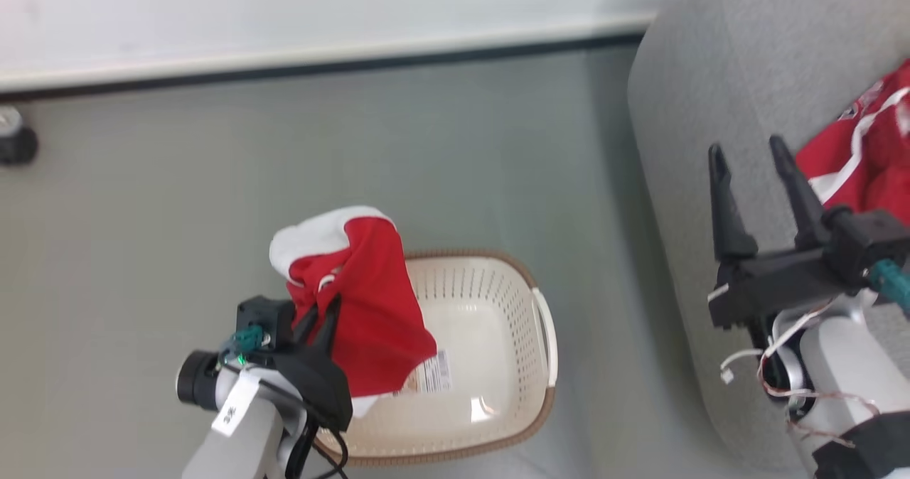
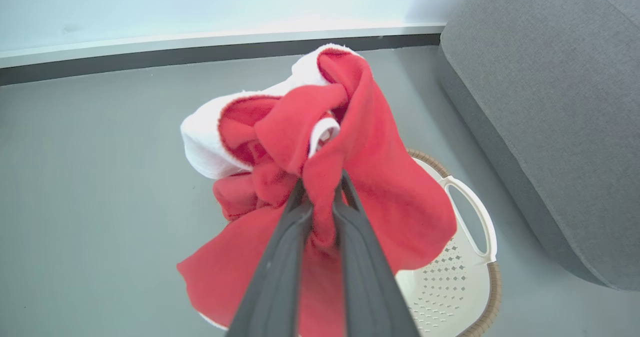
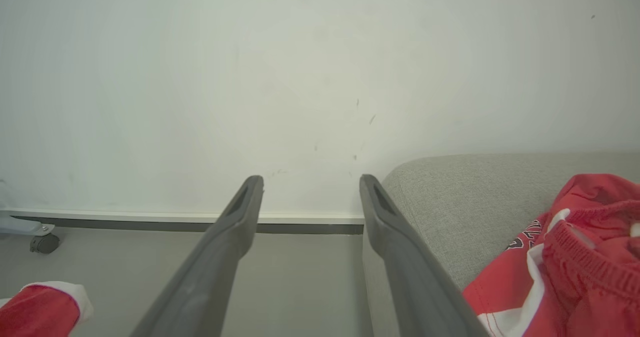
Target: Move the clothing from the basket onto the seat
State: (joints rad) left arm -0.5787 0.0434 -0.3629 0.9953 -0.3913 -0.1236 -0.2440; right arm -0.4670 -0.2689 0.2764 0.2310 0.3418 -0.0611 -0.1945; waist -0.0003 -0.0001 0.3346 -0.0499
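Left fingers [image 2: 280, 267] pinch red clothing [image 2: 380, 177] above the basket [image 1: 490, 287] on grey floor [image 1: 355, 145]; right fingers [image 1: 725, 202] spread empty beside the seat [image 1: 711, 74].

The sticker [image 1: 431, 374] in the basket [image 1: 492, 286] is too blurred to read.

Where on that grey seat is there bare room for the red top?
The seat is bare along its rounded left side, between the floor and the red garment lying on it. The open right claw hovers there. Farther right is crowded with cloth. The left claw grips the red top above the basket.
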